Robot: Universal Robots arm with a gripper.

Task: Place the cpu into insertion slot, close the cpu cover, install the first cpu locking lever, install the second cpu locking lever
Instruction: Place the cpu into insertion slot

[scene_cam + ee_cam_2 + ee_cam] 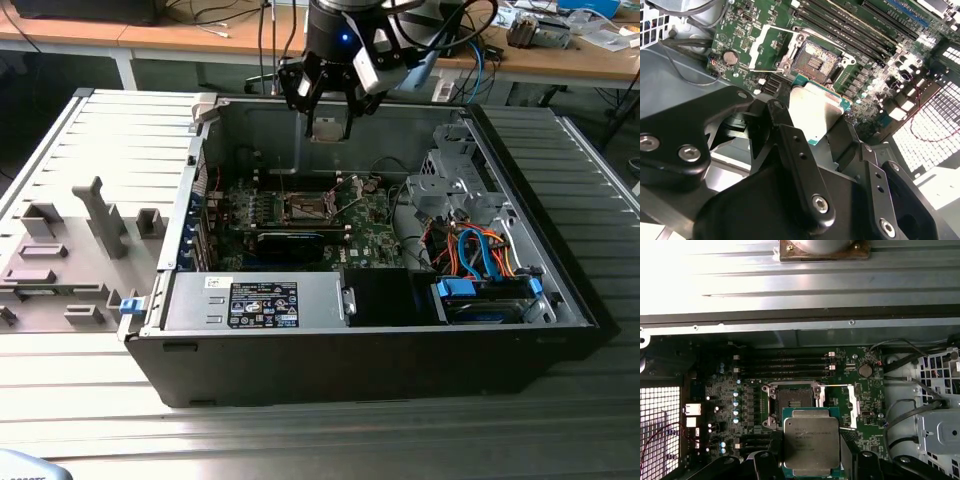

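Note:
My gripper (330,127) hangs above the open computer case, shut on the cpu (330,128). In both wrist views the black fingers (765,462) clamp the chip by two opposite edges. Its silvery-grey top (811,442) faces one wrist camera, and the same top, looking paler, faces the other. Below it on the green board lies the insertion slot (794,402) (815,60) (305,208), its dark centre bare. The cpu cover (765,46) (853,402) is swung open to one side of the slot. The chip is well above the board and touches nothing.
A long black card (290,243) lies in front of the socket, and memory slots (785,365) run beside it. A power supply (260,300) and a drive cage with blue and orange cables (480,262) fill the near side. Case walls (300,120) surround the board.

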